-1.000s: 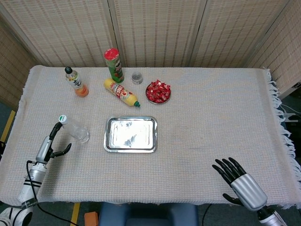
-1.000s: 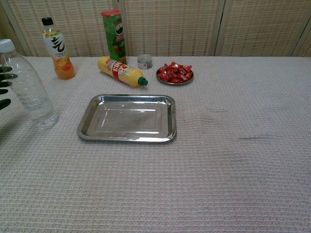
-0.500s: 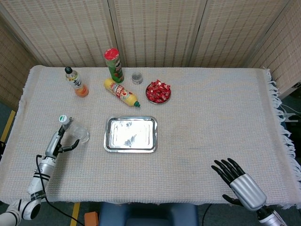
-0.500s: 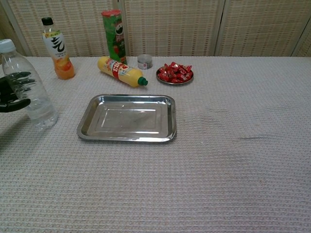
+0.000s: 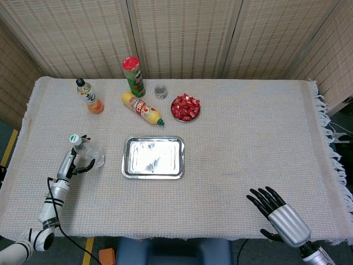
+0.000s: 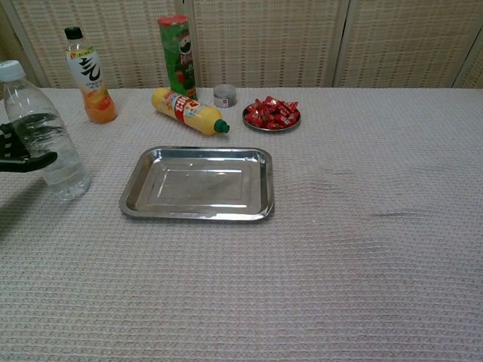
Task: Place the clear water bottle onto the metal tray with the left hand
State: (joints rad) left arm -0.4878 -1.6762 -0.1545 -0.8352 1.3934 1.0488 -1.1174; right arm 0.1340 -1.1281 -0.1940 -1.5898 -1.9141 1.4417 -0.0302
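Observation:
The clear water bottle (image 5: 91, 155) (image 6: 53, 154) with a white cap stands upright on the cloth, left of the metal tray (image 5: 153, 176) (image 6: 195, 214). My left hand (image 5: 74, 162) (image 6: 13, 148) reaches in from the left at the bottle's middle. Its fingers show through the plastic behind the bottle and its thumb lies across the front. The bottle still rests on the table, and a firm grip is not visible. The tray holds nothing. My right hand (image 5: 277, 211) hovers at the table's front right with fingers spread, holding nothing.
At the back left stand an orange drink bottle (image 5: 89, 97) (image 6: 90, 75) and a green chip can (image 5: 133, 76) (image 6: 176, 54). A yellow bottle (image 5: 143, 108) (image 6: 189, 111) lies on its side, beside a small jar (image 5: 160, 90) and a dish of red candies (image 5: 185, 107) (image 6: 272, 112).
My left hand has moved slightly closer in on the bottle, and its fingers and thumb now reach around it. The bottle and right hand have barely shifted.

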